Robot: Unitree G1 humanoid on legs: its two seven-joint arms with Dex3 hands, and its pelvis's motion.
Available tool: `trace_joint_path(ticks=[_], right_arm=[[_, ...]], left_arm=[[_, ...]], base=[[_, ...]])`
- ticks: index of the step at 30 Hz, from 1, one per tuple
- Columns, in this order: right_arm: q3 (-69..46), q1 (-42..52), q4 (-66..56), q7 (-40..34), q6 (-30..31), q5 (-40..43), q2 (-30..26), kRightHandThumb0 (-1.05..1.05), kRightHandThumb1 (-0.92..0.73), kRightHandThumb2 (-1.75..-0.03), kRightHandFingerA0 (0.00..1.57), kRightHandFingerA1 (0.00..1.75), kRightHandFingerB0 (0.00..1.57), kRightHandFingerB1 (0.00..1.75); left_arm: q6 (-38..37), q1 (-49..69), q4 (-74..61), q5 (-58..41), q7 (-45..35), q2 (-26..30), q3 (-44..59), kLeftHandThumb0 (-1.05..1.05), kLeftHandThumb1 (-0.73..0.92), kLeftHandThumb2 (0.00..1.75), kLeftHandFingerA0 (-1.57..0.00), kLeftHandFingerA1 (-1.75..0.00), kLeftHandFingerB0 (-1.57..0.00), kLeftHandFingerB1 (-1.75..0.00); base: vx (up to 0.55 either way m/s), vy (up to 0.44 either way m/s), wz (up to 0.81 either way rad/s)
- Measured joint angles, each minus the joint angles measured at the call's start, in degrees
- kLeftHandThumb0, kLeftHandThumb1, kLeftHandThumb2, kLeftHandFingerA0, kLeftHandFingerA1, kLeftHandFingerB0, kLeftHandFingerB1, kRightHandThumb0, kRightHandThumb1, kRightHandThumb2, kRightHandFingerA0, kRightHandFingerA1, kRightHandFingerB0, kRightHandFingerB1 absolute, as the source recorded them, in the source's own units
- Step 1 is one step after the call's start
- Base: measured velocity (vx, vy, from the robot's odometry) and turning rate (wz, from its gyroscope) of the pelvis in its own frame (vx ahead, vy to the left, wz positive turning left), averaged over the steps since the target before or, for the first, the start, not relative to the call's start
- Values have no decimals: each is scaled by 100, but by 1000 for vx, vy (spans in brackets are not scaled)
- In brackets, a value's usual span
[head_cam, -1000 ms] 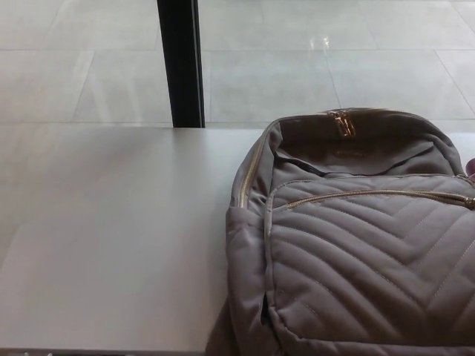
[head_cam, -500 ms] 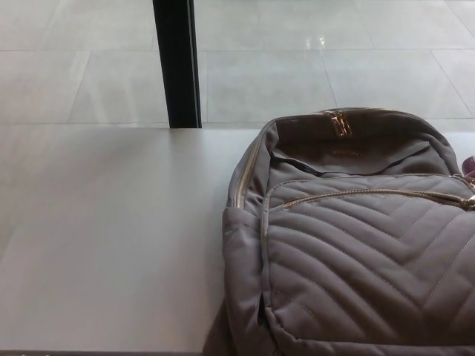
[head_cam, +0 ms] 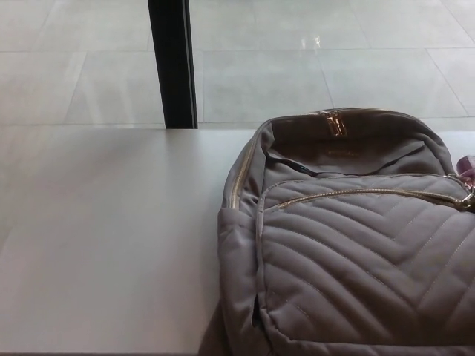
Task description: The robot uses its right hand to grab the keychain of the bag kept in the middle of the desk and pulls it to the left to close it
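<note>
View shift: post (head_cam: 172,63), worktop (head_cam: 104,237) and bag (head_cam: 356,252) have all slid a little to picture left together over the last second, so the camera has turned; the bag itself has not moved

What it brings: more of the bag's right side now shows, including a pinkish scrap at the picture's right border that may be the keychain (head_cam: 467,167), and just under it the gold slider (head_cam: 467,199) at the right end of the front-pocket zip

Task reading: the head seems to be lining up on the pull point; nothing has been grasped and the zip has not yet been drawn left

Robot's hands: neither left nor right shows, so how their fingers stand cannot be told

Bag position: lying flat on the right part of the worktop, quilted front up, top toward the far edge, twin gold pulls (head_cam: 334,122) at its crown

Edges: the bag runs off the picture at right and bottom; its lower left corner reaches the worktop's near edge and may lap over it; the far edge lies just behind the crown, with floor tiles (head_cam: 297,67) beyond

Open room: bare worktop spreads left of the bag, so a leftward pull looks unobstructed; the right-side approach is mostly out of frame

Risk: a light bag could slide left with the pull
</note>
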Motion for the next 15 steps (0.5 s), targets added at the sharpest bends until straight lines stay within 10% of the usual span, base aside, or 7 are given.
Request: trace_joint_path(ticks=[5, 6, 10, 11, 12, 15], right_arm=[[-28, 64, -94, -189, -65, -158, 7, -15, -61, -92, 83, 150, 95, 63], [-41, 83, -104, -226, -92, -178, 7, -13, -57, -109, 87, 153, 100, 99], [-264, 324, -167, -528, -318, -224, 5, -25, -79, -75, 78, 175, 60, 158], [-315, 392, -191, -602, -367, -232, 5, -25, -79, -75, 78, 175, 60, 158], [-370, 462, -205, -683, -427, -236, 7, -26, -80, -76, 79, 175, 60, 154], [-493, 666, -301, -932, -595, -265, 15, -28, -82, -69, 79, 175, 61, 144]], left_arm=[[0, 1, -8, 0, 2, 1, -1, -105, 87, 88, -75, -104, -57, -106], [0, 0, -8, 0, 2, 1, -1, -105, 86, 88, -75, -104, -55, -106], [-3, -6, -6, 0, 2, 2, -2, -105, 87, 87, -75, -106, -54, -106], [-3, -6, -5, 0, 2, 2, -1, -105, 87, 87, -75, -106, -54, -106], [-2, -5, -5, 0, 2, 1, -1, -105, 66, 130, -76, -108, -55, -110], [-2, -15, 2, 0, 8, 2, -2, -105, 88, 87, -74, -106, -54, -107]], base=[[0, 0, 0], [0, 0, 0], [0, 0, 0], [0, 0, 0], [0, 0, 0], [0, 0, 0]])
